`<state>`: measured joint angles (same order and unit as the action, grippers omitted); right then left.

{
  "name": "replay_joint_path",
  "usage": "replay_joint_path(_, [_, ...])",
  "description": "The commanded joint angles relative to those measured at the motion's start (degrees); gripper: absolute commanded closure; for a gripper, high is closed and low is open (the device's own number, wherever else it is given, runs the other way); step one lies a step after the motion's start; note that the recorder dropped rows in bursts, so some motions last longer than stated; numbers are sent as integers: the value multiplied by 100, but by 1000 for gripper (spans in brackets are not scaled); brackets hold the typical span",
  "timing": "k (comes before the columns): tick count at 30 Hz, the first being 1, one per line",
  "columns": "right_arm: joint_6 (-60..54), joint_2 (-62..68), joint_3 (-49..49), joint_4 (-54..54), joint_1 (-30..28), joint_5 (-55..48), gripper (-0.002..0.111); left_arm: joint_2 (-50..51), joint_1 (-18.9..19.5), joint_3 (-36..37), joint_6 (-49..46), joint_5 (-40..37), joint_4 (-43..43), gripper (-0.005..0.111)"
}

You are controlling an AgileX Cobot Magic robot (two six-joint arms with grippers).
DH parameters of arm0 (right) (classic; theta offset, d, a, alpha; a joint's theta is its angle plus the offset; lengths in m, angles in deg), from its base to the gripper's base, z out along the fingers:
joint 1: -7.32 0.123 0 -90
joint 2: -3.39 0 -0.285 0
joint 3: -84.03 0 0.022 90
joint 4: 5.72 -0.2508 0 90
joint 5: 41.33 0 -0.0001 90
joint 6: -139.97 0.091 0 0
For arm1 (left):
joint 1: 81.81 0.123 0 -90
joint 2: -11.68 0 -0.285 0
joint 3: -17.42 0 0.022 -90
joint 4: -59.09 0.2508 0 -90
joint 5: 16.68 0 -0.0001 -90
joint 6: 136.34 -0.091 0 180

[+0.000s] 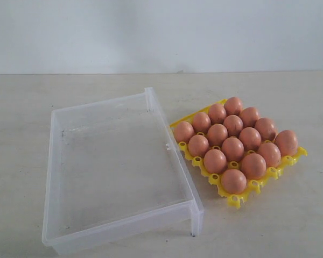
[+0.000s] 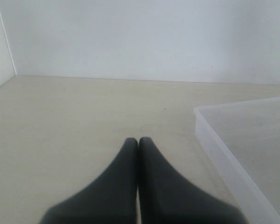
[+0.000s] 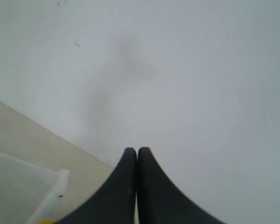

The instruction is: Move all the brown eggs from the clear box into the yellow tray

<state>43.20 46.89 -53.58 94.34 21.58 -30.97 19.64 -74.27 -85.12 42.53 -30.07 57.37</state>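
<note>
At the left gripper (image 2: 138,141), we see both dark fingers (image 2: 123,182) pressed tip to tip, no gap, nothing btwn them. They hang over bare beige tabletop (image 2: 60,140). A corner of the large clear colourless plastic box (image 2: 224,156) lies near those tips, not touching them. Right gripper (image 3: 137,151): same story, fingers fully together, empty, aimed mostly at the white wall (image 3: 200,70), w/ another box corner close by.

On the exterior view, the small pinkish-brown oval eggs (image 1: 233,149) sit in the cups of the bright yellow plastic lattice egg tray (image 1: 235,200), packed in tight rows. Every egg we see is in that tray. It rests just beside the box's flanged side, to its right. How far the eggs lie from either gripper we can't tell; the wrist views don't show them.
</note>
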Motion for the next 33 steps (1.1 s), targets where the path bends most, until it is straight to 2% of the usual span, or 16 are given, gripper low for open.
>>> replay_joint_path(1, [-403,-64,186,-105,18,-351,109,-17,-18,-24,-3,8,-31,111])
replay_joint_path(2, [-2187,-194,493,-1904,18,-600,109,-17,-18,-24,-3,8,-31,111])
replay_joint_path(3, [-3644,-252,660,-3209,18,-664,109,-17,-18,-24,-3,8,-31,111])
replay_joint_path(4, [-6549,-439,1153,-5787,7,-863,109,-17,-18,-24,-3,8,-31,111])
replay_joint_path(5, [-7476,-534,1418,-6628,7,-937,109,-17,-18,-24,-3,8,-31,111])
replay_joint_path(6, [-8698,-697,2020,-7949,-22,-978,109,-17,-18,-24,-3,8,-31,111])
replay_joint_path(8, [-8803,-936,2845,-8594,-206,-807,109,-17,-18,-24,-3,8,-31,111])
replay_joint_path(10, [-8780,-1233,3483,-8993,-578,-193,109,-17,-18,-24,-3,8,-31,111])
replay_joint_path(11, [-8703,-1563,3483,-9187,-925,-1522,109,-17,-18,-24,-3,8,-31,111])
replay_joint_path(15, [-8734,-2787,3483,-9546,-1740,-2651,109,-17,-19,-24,-3,8,-31,111])
replay_joint_path(18, [-8874,-3411,3483,-9533,-1922,-3058,109,-17,-19,-24,-3,8,-31,111])
replay_joint_path(20, [-8674,-3571,3483,-9654,-1908,-3072,109,-17,-19,-24,-3,8,-31,111])
replay_joint_path(25, [-8710,-3571,3483,-9694,-1204,-3072,109,-17,-19,-24,-3,8,-31,111])
replay_joint_path(33, [-8723,-3571,3483,-9694,-1174,-3082,109,-17,-19,-24,-3,8,-31,111])
